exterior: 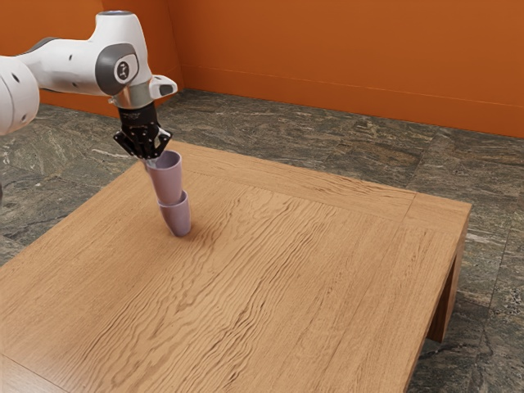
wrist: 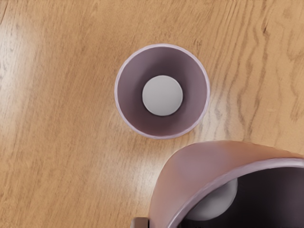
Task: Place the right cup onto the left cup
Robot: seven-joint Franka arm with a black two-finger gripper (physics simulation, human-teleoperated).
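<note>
In the exterior view my gripper point(exterior: 149, 155) is shut on the rim of a raised mauve cup point(exterior: 167, 182), which hangs upright. A matching cup point(exterior: 178, 219) stands upright on the table, and the raised one overlaps its upper part there. In the wrist view the standing cup point(wrist: 128, 116) is open-mouthed, with a pale round bottom inside. The held cup point(wrist: 192, 164) is large and close, off to one side of the standing cup's mouth rather than over it. A small part of a fingertip point(wrist: 139, 222) shows against its outer wall.
The wooden table point(exterior: 278, 270) extends from both cups toward the exterior view's right and front. Its far edge runs behind them, with stone floor point(exterior: 344, 147) and an orange wall point(exterior: 344, 49) beyond.
</note>
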